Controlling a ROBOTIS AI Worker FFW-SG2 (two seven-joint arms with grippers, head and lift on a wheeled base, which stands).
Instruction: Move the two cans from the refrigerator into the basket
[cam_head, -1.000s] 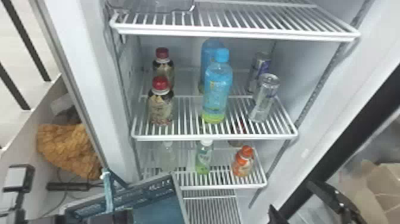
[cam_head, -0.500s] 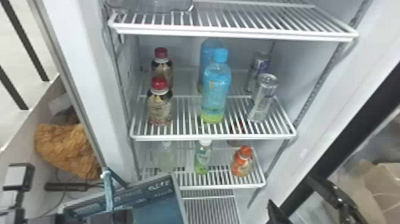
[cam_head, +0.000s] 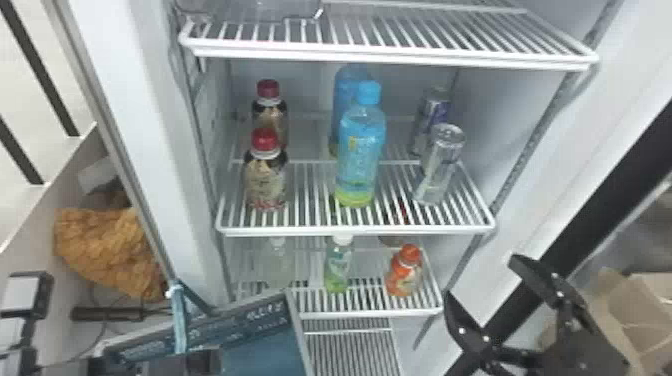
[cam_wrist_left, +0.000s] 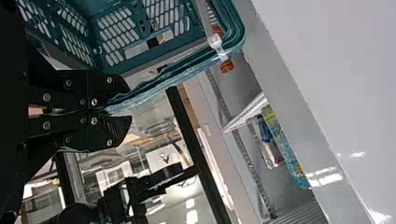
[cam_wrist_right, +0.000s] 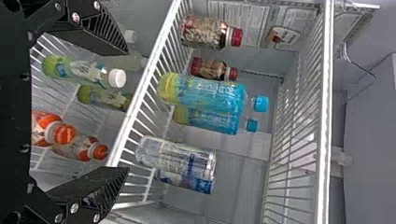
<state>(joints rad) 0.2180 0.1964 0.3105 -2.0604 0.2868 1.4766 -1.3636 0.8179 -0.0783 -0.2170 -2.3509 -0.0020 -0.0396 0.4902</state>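
- The front can (cam_head: 441, 162) and the back can (cam_head: 433, 112) stand upright on a wire shelf (cam_head: 350, 231) inside the fridge (cam_head: 500, 115), near its right wall.
- Blue bottles (cam_head: 361, 150) stand to their left, the nearest a little apart from the front can.
- The basket (cam_wrist_left: 237, 35) is at the fridge's lower left, its rim held by the left pincer (cam_wrist_left: 122, 105), which is closed on it.
- The right pincer (cam_wrist_right: 127, 111) is spread wide and empty, facing the cans' shelf.
- The step in hand seems to be lining up for can 1 of 2; neither is in the basket.
- The front can looks the likelier pick, as it partly blocks the back can.
- The next move calls for going in above the shelf's front edge, with 1 finger on each side of the can, then closing gently.
- A sideways drift could knock a blue bottle or push the front can into the back can.
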